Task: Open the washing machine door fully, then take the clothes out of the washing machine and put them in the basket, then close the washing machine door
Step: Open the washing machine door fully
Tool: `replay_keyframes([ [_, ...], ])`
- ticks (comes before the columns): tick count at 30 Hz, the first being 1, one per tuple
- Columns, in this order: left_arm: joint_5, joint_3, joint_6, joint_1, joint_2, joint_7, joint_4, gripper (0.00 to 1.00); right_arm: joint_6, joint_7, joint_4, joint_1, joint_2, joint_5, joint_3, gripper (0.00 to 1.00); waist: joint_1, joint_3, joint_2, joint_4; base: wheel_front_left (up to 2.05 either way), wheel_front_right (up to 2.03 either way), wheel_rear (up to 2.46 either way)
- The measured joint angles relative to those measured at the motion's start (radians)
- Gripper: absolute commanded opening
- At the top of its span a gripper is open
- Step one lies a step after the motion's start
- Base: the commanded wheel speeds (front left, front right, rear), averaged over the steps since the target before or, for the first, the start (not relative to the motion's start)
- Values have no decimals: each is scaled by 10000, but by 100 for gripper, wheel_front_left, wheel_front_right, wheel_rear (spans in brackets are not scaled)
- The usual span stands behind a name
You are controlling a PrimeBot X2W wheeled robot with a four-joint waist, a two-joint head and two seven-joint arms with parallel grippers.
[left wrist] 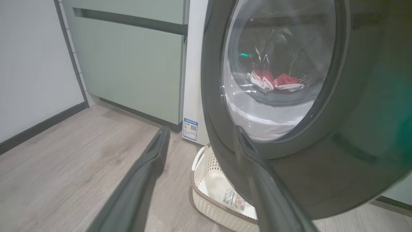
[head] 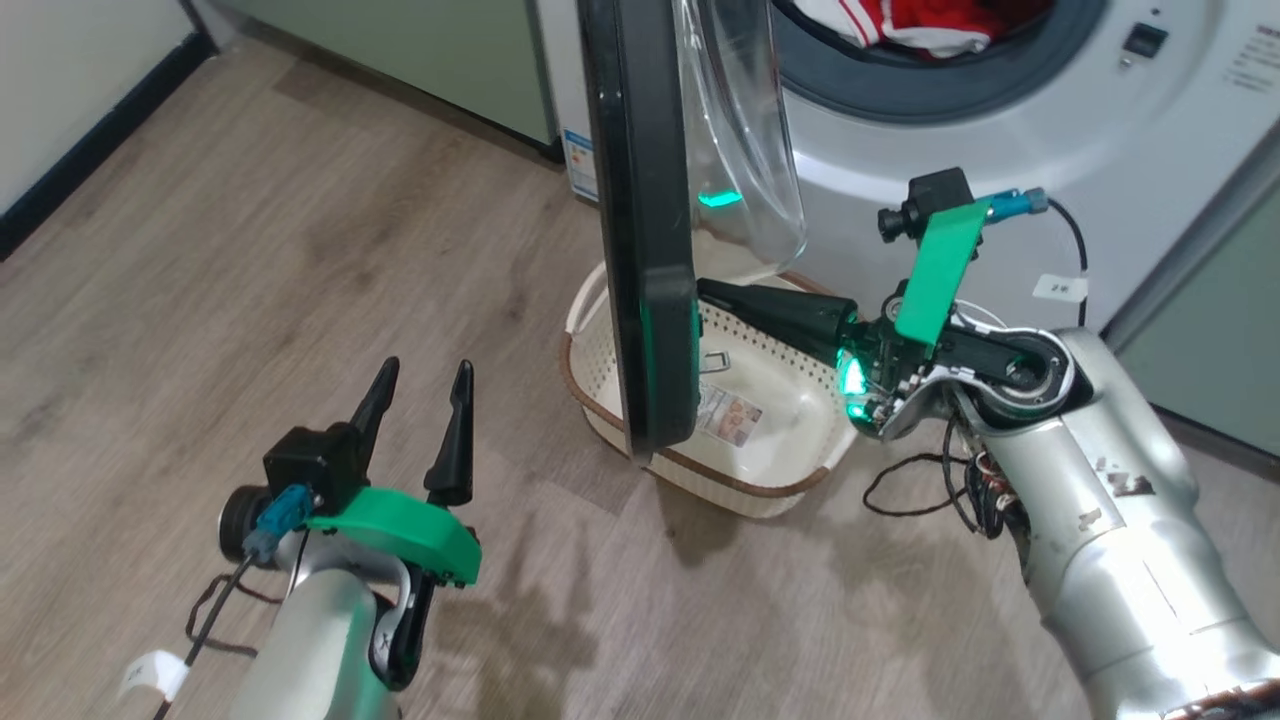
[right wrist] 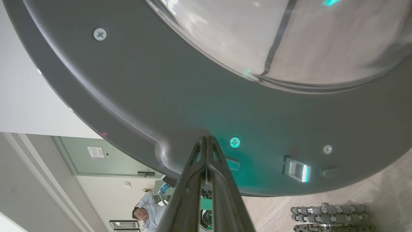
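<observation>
Black door rim point(right wrist: 145, 96) — R tool point(right wrist: 207, 140) against it

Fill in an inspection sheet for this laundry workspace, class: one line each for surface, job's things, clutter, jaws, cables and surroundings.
Surface: wood-look floor.
Job's things: door part open, its lower edge over the basket; clothes inside the washer; basket holds just a label.
Clutter: nothing seen.
Jaws: left jaws open above the floor; right jaws shut, tips at the door's inner rim.
Cables: black cables loop loose by both forearms.
Surroundings: green cabinets, white wall, a person in the background.
</observation>
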Motion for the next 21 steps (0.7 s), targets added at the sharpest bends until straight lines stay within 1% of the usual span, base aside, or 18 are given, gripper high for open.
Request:
replay_keyframes([
  [4, 0, 27, 2, 4, 2, 0, 50, 100, 0, -320, -8, 35, 10, 151, 165, 0, 0, -105, 0, 237, 0, 0, 0],
  [9, 0, 90, 6, 23, 2, 0, 127, 100, 2, -802, -198, 197, 19, 775, 1093, 0, 0, -243, 0, 489, 0, 0, 0],
  [13, 0, 174, 35, 56, 13, 0, 142, 100, 0, -1252, -267, 211, 119, 1156, 1845, 0, 0, -222, 0, 548, 0, 0, 0],
  [21, 0, 280, 81, 54, 12, 0, 136, 100, 0, -2213, -253, -35, 115, 1684, 2769, 0, 0, -163, 0, 595, 0, 0, 0],
])
